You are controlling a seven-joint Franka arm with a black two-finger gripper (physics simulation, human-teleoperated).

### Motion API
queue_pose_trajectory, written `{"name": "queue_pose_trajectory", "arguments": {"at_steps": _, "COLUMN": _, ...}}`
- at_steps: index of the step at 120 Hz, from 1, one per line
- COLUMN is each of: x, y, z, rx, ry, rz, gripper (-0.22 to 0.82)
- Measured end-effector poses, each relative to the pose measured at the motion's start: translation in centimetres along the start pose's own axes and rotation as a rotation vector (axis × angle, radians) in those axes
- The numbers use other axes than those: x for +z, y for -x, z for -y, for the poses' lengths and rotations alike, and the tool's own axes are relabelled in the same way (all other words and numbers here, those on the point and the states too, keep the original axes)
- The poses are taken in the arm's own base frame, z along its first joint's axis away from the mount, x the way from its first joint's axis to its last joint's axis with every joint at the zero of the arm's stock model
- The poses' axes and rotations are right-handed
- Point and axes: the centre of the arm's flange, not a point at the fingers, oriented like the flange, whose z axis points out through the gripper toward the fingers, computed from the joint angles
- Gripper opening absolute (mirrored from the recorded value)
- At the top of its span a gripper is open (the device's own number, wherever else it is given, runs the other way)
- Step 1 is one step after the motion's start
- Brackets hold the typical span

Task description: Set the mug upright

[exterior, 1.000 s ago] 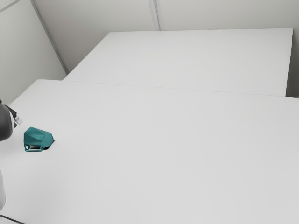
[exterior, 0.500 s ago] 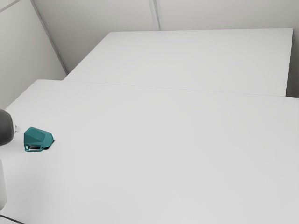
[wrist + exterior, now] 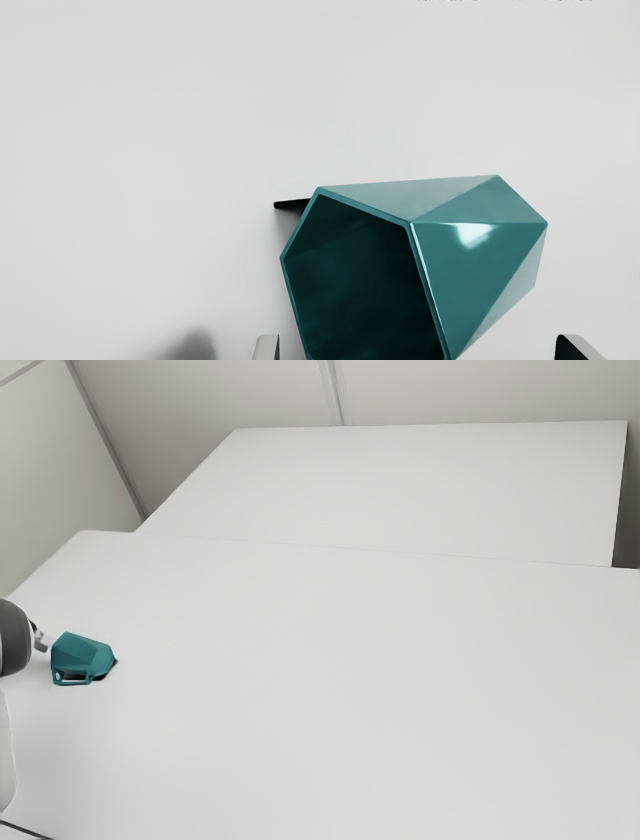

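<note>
On the table (image 3: pixel 350 710), the mug (image 3: pixel 83 658) lies tipped, at the spread jaws' four o'clock in the exterior view, so grasping seems in hand, needing a straddle (its walls slant) before closing.

teal mug (image 3: pixel 84 653) on its side | white table (image 3: pixel 350 690) | hand (image 3: pixel 41 643) just beside mug, contact unclear

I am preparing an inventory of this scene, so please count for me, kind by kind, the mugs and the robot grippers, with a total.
Mug, teal, lying on its side: 1
Gripper, two-fingered: 1
Total: 2
</note>
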Motion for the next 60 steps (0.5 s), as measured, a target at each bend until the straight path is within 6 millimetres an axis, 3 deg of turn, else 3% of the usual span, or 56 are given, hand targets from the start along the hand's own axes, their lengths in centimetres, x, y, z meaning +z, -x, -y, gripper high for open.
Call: {"name": "queue_pose_trajectory", "arguments": {"at_steps": 60, "x": 1.8, "y": 0.7, "z": -0.2, "rx": 0.001, "ry": 0.116, "rz": -0.076, "gripper": 0.60}}
